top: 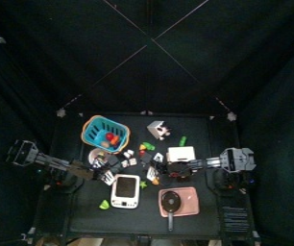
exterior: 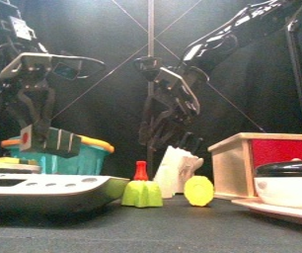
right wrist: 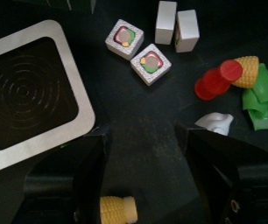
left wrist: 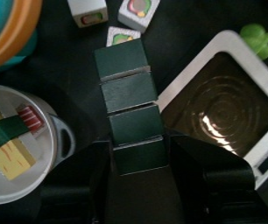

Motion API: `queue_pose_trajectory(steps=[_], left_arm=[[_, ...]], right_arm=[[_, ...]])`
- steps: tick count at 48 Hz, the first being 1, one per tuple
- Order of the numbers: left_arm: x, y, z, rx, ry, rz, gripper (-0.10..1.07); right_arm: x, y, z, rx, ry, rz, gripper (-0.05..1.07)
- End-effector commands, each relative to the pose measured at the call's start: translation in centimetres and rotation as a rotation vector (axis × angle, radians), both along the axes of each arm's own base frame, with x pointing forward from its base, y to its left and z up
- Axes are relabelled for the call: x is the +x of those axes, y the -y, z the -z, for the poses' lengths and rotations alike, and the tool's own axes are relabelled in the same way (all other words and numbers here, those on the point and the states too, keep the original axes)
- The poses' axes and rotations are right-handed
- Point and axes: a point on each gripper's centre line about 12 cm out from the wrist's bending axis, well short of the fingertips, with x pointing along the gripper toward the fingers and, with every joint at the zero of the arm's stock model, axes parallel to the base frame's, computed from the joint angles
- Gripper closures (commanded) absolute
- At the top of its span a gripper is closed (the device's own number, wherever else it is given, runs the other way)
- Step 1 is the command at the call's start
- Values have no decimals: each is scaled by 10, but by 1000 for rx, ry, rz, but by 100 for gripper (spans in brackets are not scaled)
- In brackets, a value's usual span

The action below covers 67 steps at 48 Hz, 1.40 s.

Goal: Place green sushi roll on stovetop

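Note:
The green sushi roll is a long dark green bar in several segments. My left gripper is shut on its near end and holds it above the table, beside the stovetop. In the front view the left gripper hangs at the left with the dark roll below it. The stovetop is a white frame around black glass. My right gripper is open and empty, next to the stovetop; it hangs at mid-table.
Two white sushi cubes, white blocks, a red piece, corn and a green vegetable lie nearby. A white bowl, teal basket, wooden box and pan stand around.

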Motion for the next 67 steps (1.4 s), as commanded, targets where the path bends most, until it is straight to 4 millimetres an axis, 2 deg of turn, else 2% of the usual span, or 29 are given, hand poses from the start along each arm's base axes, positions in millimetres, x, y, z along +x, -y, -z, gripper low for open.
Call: queue_pose_trajectory(steps=[1, 13, 17, 28, 37, 54, 67], left_arm=[[9, 9, -9, -21, 35, -56, 40], [27, 32, -10, -2, 84, -122, 41], [34, 40, -6, 8, 83, -148, 41], [51, 77, 11, 18, 55, -196, 40], [67, 92, 19, 15, 48, -232, 40], [77, 94, 18, 17, 36, -336, 39], [79, 99, 27, -14, 31, -412, 39]], right_arm=[[-6, 0, -22, 11, 58, 6, 12], [-23, -3, -23, 34, 65, 9, 12], [-25, -3, -24, 45, 74, 12, 12], [-31, -6, -29, 72, 92, 20, 12], [-31, -6, -30, 71, 95, 20, 12], [-34, -6, -25, 57, 79, 11, 12], [-35, -5, -23, 53, 74, 9, 12]])
